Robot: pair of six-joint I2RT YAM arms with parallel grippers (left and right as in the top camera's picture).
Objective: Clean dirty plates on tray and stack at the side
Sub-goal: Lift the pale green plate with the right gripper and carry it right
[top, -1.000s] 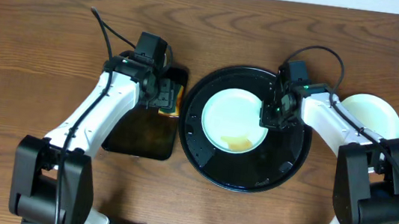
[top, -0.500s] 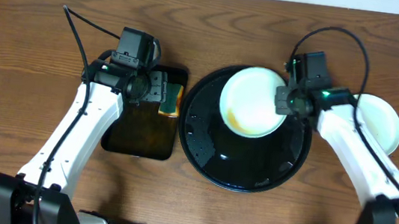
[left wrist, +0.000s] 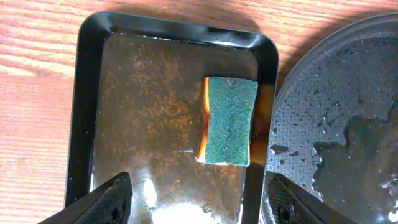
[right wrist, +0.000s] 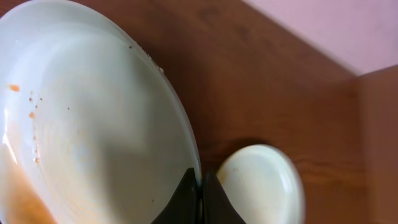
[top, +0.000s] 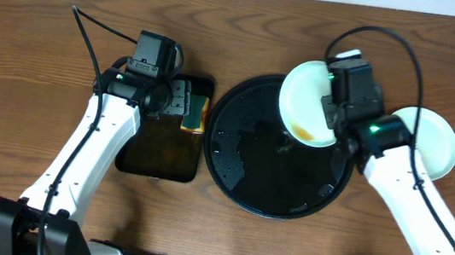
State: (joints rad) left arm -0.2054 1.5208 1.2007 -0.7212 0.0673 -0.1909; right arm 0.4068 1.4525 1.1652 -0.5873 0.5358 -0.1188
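Observation:
My right gripper (top: 335, 114) is shut on the rim of a pale plate (top: 306, 102) with a brownish smear and holds it tilted above the back right of the round black tray (top: 248, 177). In the right wrist view my fingers (right wrist: 201, 198) pinch that plate's (right wrist: 93, 124) edge. A second pale plate (top: 434, 141) lies on the table to the right, also in the right wrist view (right wrist: 261, 186). My left gripper (left wrist: 198, 202) is open above the rectangular black tray (left wrist: 84, 112), just short of the green sponge (left wrist: 229, 120). A third plate is not in view.
The rectangular tray (top: 160, 154) holds brownish water and the green and orange sponge (top: 194, 112). The round tray (left wrist: 348, 124) is wet with drops and a puddle. The left arm's cable (top: 91, 39) loops over the back left of the table.
My right gripper has lifted the smeared plate off the round tray and carried it back and to the right, tilting it. My left arm shifted left earlier and has since held still.

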